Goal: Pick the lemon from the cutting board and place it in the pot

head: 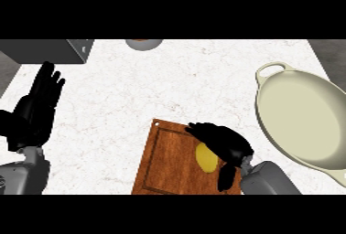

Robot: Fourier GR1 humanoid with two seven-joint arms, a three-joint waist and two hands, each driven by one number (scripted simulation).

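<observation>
I have my right hand (223, 139) at the cutting board's (165, 160) right edge, fingers open over the lemon (205, 157), which lies on the board and is half hidden. Bare white speckled counter (169, 82) separates the board from the pot (300, 121), which the view's right edge cuts off. My left hand (37, 103) rests at the left edge, fingers released and pointing up.

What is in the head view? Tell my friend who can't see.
The robot's right hand is open over a yellow lemon on the brown cutting board. An empty cream pot sits at the right; the left hand rests open at the left.
</observation>
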